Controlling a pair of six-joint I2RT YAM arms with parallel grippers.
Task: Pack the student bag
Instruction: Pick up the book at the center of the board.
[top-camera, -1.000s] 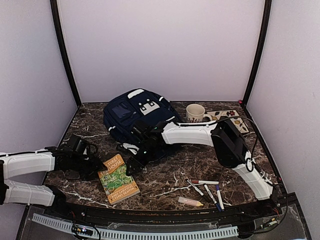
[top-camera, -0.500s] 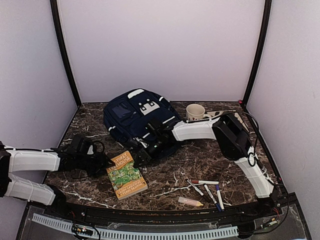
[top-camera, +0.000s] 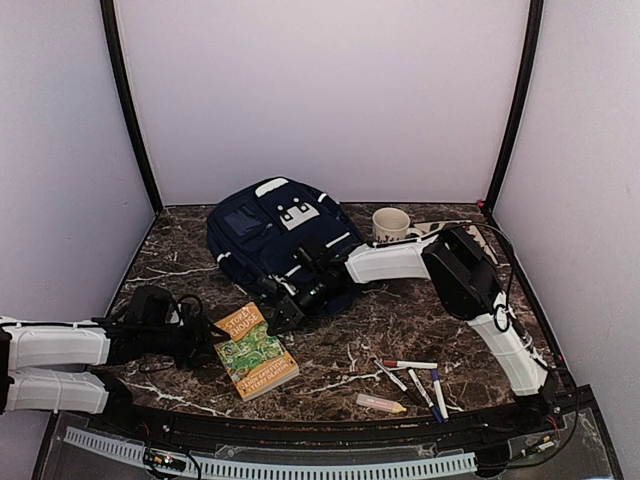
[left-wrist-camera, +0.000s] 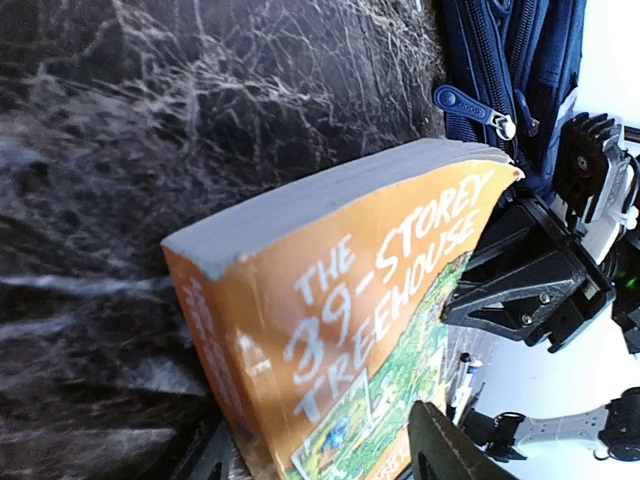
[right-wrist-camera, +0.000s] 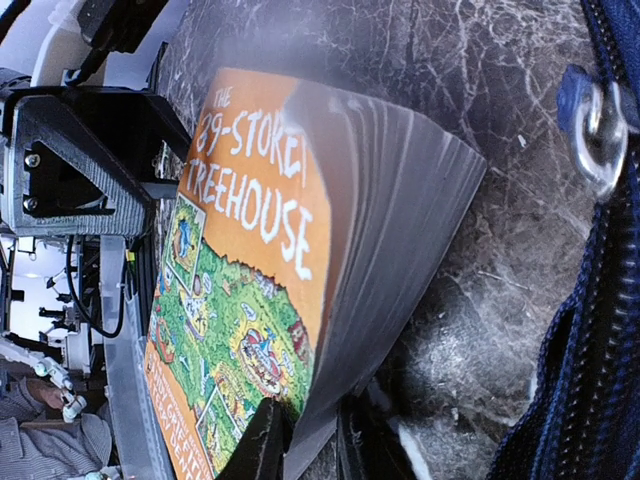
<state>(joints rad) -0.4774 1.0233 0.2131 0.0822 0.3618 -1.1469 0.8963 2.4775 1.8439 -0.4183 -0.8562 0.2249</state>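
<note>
Two pincers: both are at the book (top-camera: 255, 352), one at each end.
Left pincer (top-camera: 203, 335): the jaws stand wide apart and straddle the book's spine end. No clamping on the cover is visible.
Right pincer (top-camera: 283, 312): drawn nearly closed on the page-edge corner of the book's far end, which is pinched between its fingers.
Book: an orange-and-green paperback on the worktop (top-camera: 350, 335), front and left of centre. In the right wrist view the far end looks slightly raised and the pages fan out.
Student bag (top-camera: 270, 235): lies flat at the rear centre of the worktop, just beyond the book, with the right pincer between the two. No view shows an open mouth. A zip pull (right-wrist-camera: 590, 120) hangs at the edge nearest the book.
Step in hand: judged to be taking up the book as the first item to pack, with the right arm securing it while the left only frames it.
Next move calls for: a firm enough hold on the thin page edge that the book does not droop or slip when lifted. The bag also needs an opening, so one arm probably has to work the zip or hold the mouth apart while the other slides the book in spine first.
Waiting: a mug (top-camera: 390, 224) just right of the bag, and markers (top-camera: 412, 375) at the front right.
</note>
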